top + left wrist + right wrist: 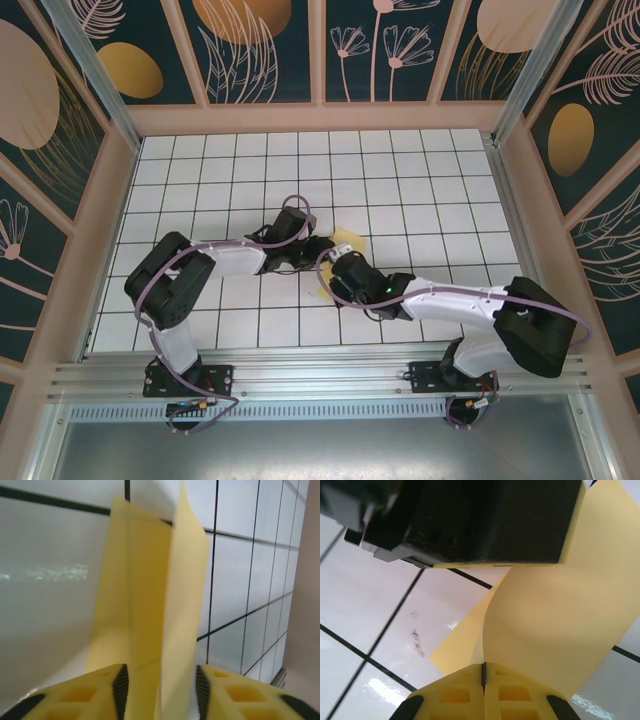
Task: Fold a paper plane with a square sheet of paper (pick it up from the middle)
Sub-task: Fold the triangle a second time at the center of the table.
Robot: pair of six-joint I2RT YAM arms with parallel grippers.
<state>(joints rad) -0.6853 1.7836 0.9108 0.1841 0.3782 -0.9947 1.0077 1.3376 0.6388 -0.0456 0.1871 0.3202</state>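
Right now the sheet of paper (348, 240) is up off the flat, near the middle of the tiled table (250, 170), caught where the two arms meet; from above, a yellow corner shows beyond the grippers and a smaller bit on the near side. In the left wrist view it stands as a creased strip, one flap rising edge-on along a lengthwise fold; it looks partly folded and not yet a pointed dart. The left gripper (161, 690) has its jaws spread, and the paper runs up through the gap with neither pad clearly pressing it; so I judge this side fences the sheet in rather than gripping it. The right gripper (483, 674) has its jaws pressed together, pinching an edge of the sheet; from that pinch the paper bows up and away towards the black body of the left arm (485, 520), which sits close above. The arrangement makes sense as a handover of duty; one firm pinch anchors the thin sheet so it cannot slide or flop, and the loose side is then free to take a fresh hold or press a crease. The bow in the paper suggests some slack, but a sideways tug from either arm could crumple the fold or tear at the pinched edge, so the next move calls for small, matched motions.
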